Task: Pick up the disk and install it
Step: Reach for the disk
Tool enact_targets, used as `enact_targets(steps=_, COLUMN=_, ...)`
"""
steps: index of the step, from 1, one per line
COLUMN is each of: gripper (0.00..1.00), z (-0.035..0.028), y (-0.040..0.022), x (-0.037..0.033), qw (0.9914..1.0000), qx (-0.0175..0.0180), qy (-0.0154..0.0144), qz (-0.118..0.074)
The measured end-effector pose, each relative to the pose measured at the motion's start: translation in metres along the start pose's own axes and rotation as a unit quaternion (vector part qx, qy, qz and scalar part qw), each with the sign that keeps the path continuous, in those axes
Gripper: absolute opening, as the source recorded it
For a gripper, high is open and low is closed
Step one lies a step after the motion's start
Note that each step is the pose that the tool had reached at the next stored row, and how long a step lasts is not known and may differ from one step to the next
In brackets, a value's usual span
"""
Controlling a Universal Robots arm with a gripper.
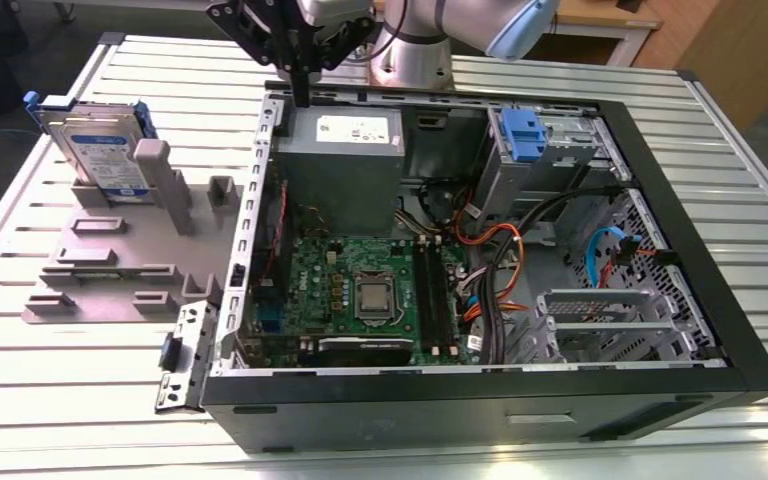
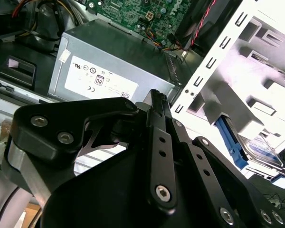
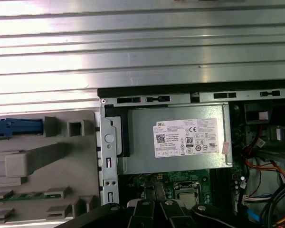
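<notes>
Exterior view: disk point(image 1: 97, 152) upright in grey holder point(image 1: 104, 265) on bench point(image 1: 51, 400), untouched, well apart from pincer point(image 1: 301, 92). Pincer hangs over open computer case point(image 1: 491, 395), above power supply point(image 1: 344, 150), seemingly pressed together, empty. Pick-up and install both outstanding.
</notes>
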State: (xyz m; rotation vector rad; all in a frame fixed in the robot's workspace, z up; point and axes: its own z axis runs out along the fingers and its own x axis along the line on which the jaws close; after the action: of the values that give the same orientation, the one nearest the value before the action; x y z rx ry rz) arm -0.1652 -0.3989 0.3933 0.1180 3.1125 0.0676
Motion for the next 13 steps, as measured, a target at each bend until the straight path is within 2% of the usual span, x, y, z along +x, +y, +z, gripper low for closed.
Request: enact_targets(steps=13, gripper=0.11, z=-0.0001, y=-0.0002, x=0.0027, qw=1.0, qx=0.0, qy=0.0, qz=0.0)
